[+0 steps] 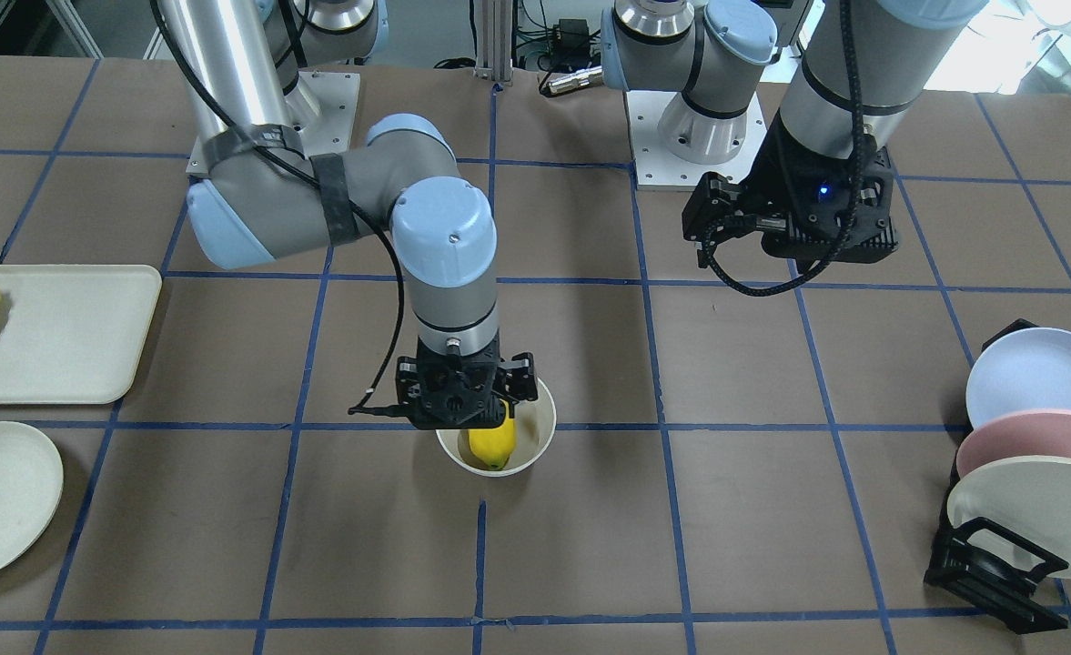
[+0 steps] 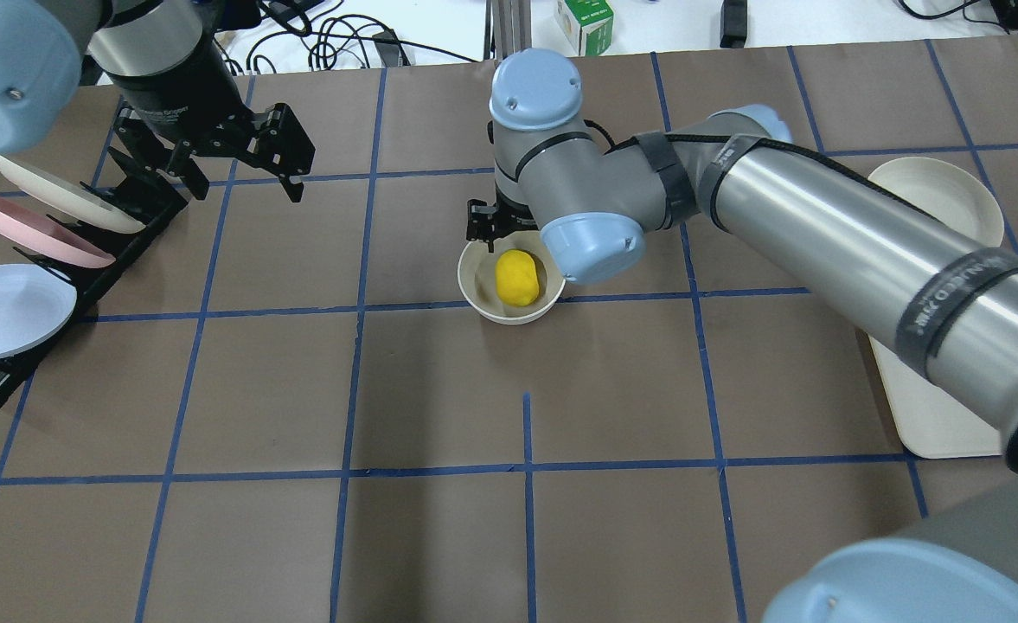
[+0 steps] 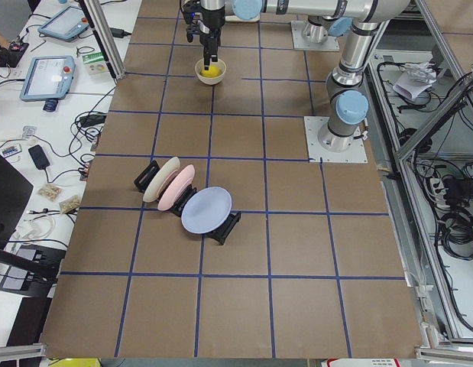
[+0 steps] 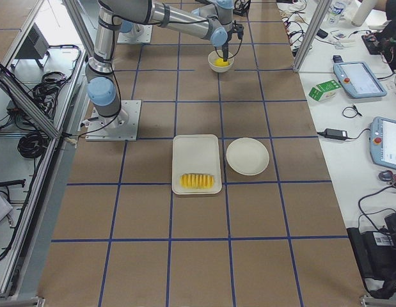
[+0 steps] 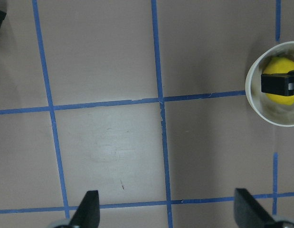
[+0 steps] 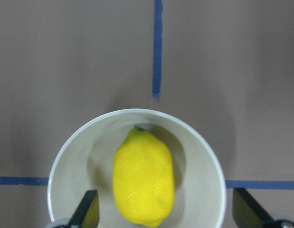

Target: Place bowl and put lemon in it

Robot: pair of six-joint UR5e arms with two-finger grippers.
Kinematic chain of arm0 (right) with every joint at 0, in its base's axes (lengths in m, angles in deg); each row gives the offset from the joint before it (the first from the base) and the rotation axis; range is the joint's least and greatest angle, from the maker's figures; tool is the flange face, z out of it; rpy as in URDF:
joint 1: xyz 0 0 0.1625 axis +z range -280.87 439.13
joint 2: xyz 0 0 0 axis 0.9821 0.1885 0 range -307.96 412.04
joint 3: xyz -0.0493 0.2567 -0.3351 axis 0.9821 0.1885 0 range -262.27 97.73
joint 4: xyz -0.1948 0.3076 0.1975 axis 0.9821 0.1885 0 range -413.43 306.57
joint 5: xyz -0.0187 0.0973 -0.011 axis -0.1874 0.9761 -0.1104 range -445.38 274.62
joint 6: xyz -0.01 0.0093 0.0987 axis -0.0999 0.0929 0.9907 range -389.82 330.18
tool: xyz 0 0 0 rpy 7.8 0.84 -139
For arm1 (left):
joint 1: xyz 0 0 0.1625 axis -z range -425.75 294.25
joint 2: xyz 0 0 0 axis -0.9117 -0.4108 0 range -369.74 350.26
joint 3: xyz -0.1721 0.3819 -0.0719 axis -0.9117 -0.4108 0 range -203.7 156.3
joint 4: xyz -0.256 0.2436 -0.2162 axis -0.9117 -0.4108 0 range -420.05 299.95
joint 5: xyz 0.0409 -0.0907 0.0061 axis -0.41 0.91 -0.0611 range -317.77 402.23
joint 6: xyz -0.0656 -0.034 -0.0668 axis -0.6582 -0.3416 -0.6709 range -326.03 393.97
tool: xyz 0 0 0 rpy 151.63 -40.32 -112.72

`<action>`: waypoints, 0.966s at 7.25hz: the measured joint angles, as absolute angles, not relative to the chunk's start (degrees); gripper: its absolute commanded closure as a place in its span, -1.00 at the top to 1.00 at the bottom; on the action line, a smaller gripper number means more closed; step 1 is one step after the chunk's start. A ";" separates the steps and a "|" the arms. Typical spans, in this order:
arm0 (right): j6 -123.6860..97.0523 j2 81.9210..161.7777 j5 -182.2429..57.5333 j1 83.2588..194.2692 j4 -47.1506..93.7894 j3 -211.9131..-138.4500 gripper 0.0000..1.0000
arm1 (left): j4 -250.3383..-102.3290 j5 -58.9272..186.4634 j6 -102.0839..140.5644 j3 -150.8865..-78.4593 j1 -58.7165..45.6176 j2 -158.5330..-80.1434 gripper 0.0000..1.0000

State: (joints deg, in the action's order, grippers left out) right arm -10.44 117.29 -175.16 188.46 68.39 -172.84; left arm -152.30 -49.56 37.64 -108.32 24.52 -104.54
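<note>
At the far left, a black rack [image 2: 150,212] is holding three plates on edge, which is keeping them compact and away from the working area. The left hand [image 5: 165,202] is hanging near it above bare worktop [image 2: 439,389], its fingers spread wide and carrying nothing. It is probably keeping aside so that the other arm has room.

In the middle, the bowl [image 2: 471,290] is sitting upright on the worktop across a blue grid line. The lemon [image 2: 517,277] is lying on its side inside it, resting on the bottom. The right hand [image 6: 165,211] is hovering straight over the bowl with its fingers splayed either side of the lemon, touching neither fruit nor rim. By the look of it, the lemon is let go and both steps are done.

Further right, a cream plate [image 2: 932,195] and a white tray [image 2: 937,424] are lying flat.

Lettering is showing on a dark band [image 2: 937,303] round the right arm and on a green carton [image 2: 584,22] beyond the worktop, but both are too blurred to read.
</note>
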 measured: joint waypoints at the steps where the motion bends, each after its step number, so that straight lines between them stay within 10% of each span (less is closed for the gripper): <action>1: -11.42 120.95 -175.99 185.88 63.62 -172.77 1.00 | -152.29 -49.45 37.61 -108.43 24.52 -104.71 1.00; 7: -23.15 139.61 -177.00 170.03 42.15 -173.73 1.00 | -152.21 -49.32 37.26 -108.51 24.62 -104.57 1.00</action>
